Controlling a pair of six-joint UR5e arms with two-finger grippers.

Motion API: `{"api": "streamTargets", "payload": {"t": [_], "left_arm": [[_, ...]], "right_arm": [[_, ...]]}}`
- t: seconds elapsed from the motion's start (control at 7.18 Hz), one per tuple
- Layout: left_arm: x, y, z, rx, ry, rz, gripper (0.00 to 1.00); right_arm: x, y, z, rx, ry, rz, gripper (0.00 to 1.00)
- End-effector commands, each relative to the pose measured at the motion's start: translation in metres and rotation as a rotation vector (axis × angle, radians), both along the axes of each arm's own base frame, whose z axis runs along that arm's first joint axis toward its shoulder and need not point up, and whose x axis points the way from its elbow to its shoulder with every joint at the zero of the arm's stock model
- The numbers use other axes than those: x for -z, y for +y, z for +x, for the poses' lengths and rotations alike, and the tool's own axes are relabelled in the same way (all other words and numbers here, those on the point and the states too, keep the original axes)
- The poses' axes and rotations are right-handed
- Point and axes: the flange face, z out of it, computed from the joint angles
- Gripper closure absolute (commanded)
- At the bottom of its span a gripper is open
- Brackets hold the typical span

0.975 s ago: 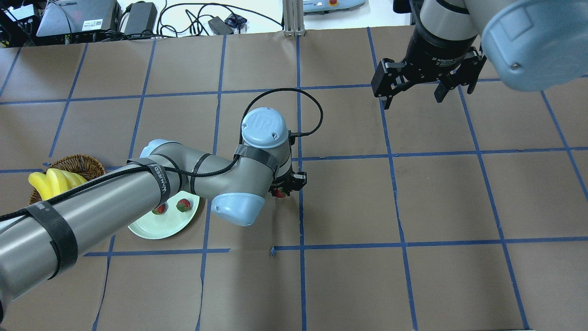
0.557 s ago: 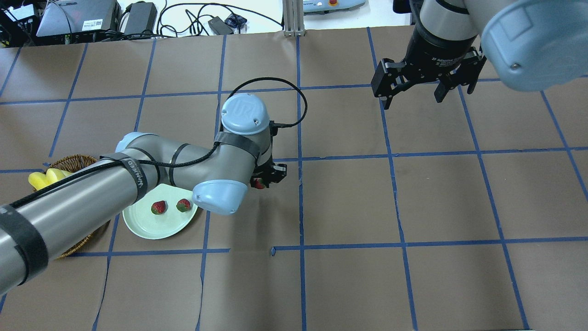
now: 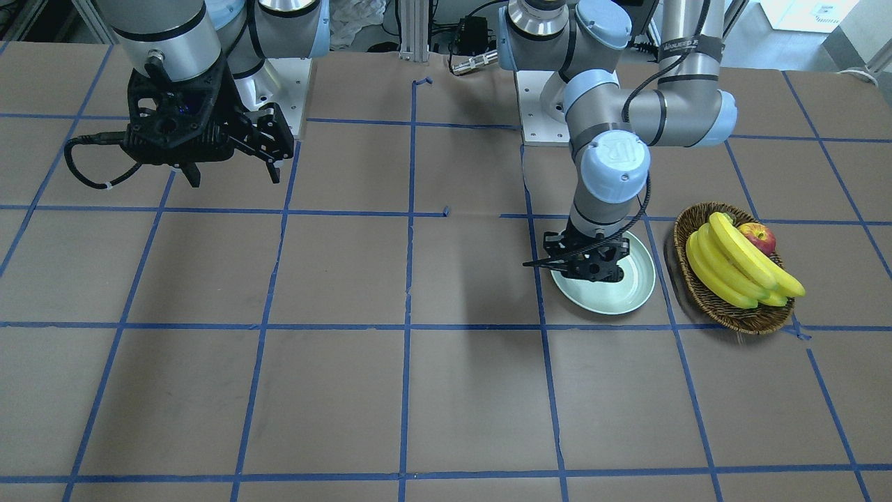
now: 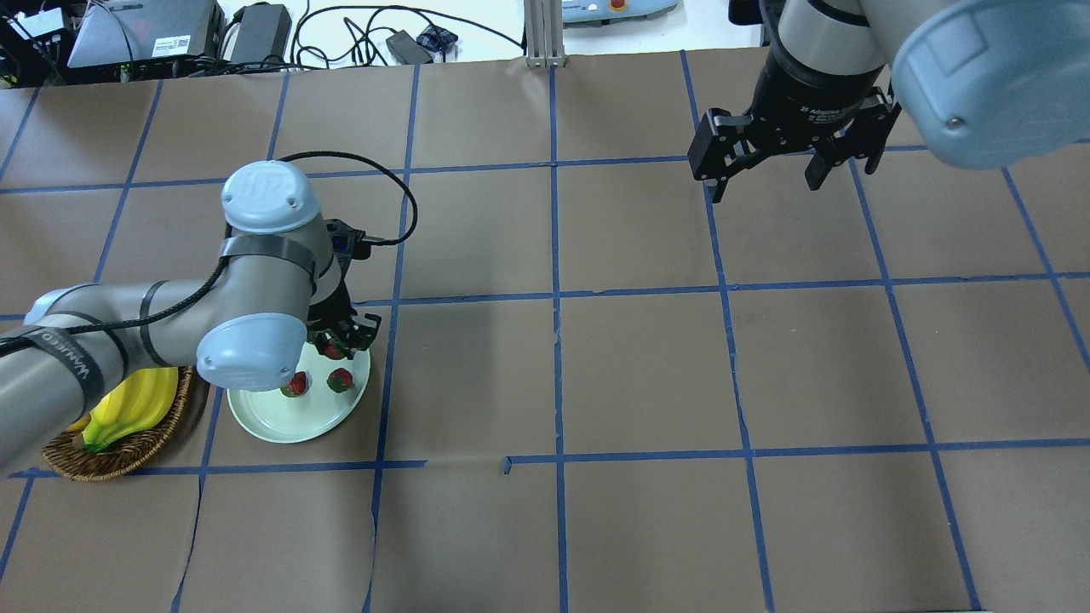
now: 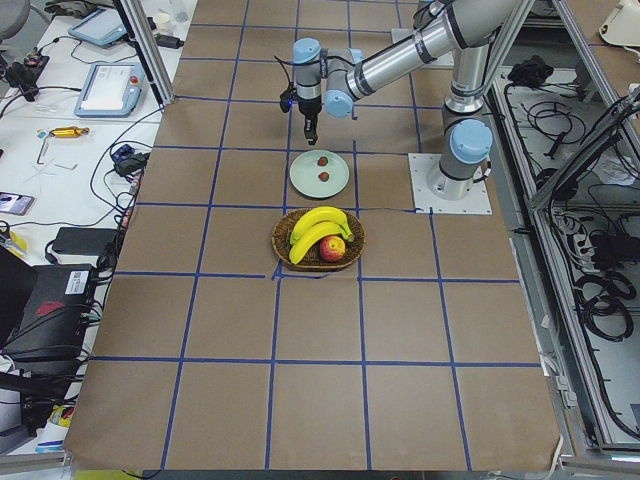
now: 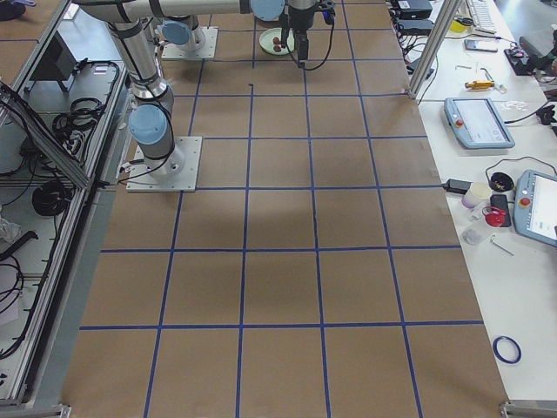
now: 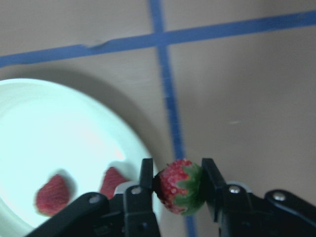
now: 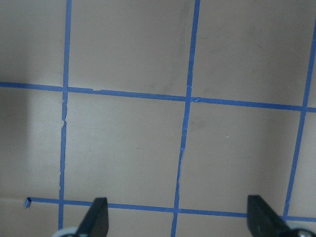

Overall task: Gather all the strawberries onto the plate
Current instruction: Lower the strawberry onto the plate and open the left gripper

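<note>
The left gripper (image 7: pixel 178 178) pinches the third strawberry (image 7: pixel 180 188) over the rim of the plate (image 7: pixel 54 123), left of the counter's middle, poised to drop it beside two strawberries (image 7: pixel 51 194) lying there. The right gripper (image 4: pixel 764 183) hangs empty, jaws apart.

Tabletop (image 4: pixel 647 375): flat, covered in brown paper, ruled into squares by blue tape lines (image 4: pixel 555 255). Lying directly on it, toward the robot's left-hand end: one round, shallow, pale mint-green plate (image 4: pixel 281 423), and just beside it but apart, farther toward that end, one brown woven wicker basket (image 4: pixel 106 466). At the robot's edge, one white mounting plate (image 3: pixel 533 122) sits under each arm's base.
</note>
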Motion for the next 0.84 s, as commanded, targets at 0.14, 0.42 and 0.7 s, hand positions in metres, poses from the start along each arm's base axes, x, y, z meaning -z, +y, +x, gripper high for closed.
{"api": "streamTargets", "payload": {"t": [0.14,0.42,0.7], "left_arm": [[0.016,0.015,0.090,-0.007,0.022,0.071,0.87],[0.024,0.013,0.096,-0.049,0.026,0.080,0.21],[-0.003,0.003,0.085,-0.051,0.061,-0.008,0.01]], "right_arm": [[0.000,0.000,0.000,-0.001,0.000,0.000,0.00],[0.000,0.000,0.000,0.001,0.000,0.000,0.00],[0.000,0.000,0.000,-0.001,-0.001,0.001,0.00]]}}
